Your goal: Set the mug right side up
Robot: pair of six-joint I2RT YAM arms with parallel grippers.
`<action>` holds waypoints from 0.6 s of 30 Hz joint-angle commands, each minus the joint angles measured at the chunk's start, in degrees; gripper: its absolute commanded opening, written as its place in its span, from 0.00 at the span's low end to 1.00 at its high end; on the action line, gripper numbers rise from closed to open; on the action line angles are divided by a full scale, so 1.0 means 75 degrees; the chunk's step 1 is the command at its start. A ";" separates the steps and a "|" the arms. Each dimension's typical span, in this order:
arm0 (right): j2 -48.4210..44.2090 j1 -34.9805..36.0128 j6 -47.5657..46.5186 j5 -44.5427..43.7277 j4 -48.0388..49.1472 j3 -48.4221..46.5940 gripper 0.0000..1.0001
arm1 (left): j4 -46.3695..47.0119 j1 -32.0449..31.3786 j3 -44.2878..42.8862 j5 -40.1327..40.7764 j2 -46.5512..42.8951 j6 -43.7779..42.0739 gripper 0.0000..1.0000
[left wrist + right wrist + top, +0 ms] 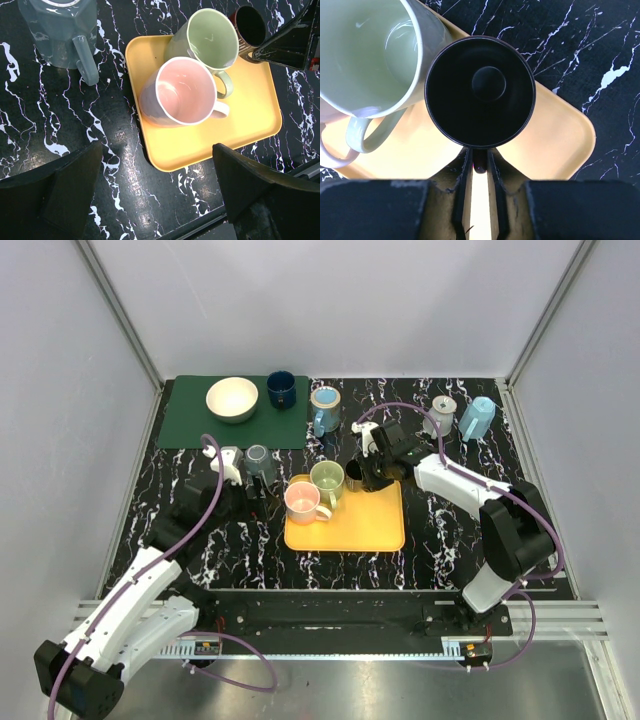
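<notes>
Left arm (pixel 135 605) and right arm (pixel 450 480): white shells, black joints, each trailing a looping purple cable (pixel 195 520). Left gripper (pixel 157 147) and right gripper (pixel 479 156) are plain black.

Yellow tray (pixel 370 527); pink mug (pixel 300 502); pale green mug (pixel 327 476); dark mug (pixel 480 92); black, white-veined table (pixel 450 540).

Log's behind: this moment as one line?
right gripper: shut on dark mug | dark mug: mouth up, tray corner | left gripper: open
</notes>
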State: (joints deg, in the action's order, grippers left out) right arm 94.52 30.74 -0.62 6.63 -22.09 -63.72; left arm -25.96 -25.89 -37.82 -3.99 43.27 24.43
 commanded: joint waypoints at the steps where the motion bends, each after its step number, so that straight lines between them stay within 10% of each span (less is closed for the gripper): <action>1: 0.0007 0.0061 -0.0046 0.0018 0.0215 -0.0023 0.18 | 0.0344 -0.0040 0.0074 -0.0136 0.0009 0.0013 0.94; 4: 0.0100 0.0061 0.0036 -0.0158 -0.0112 -0.0233 0.00 | 0.0355 -0.0029 0.0074 -0.0136 0.0009 0.0013 0.94; 18: -0.1926 0.0061 0.0716 -0.0638 -0.1015 -0.0164 0.00 | 0.0343 -0.0029 0.0039 0.0391 -0.0319 0.0118 0.94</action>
State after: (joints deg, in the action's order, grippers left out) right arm 87.66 30.76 3.11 4.08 -28.34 -63.51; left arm -25.93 -25.89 -37.69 -3.40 42.48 24.47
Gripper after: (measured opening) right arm 0.175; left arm 0.940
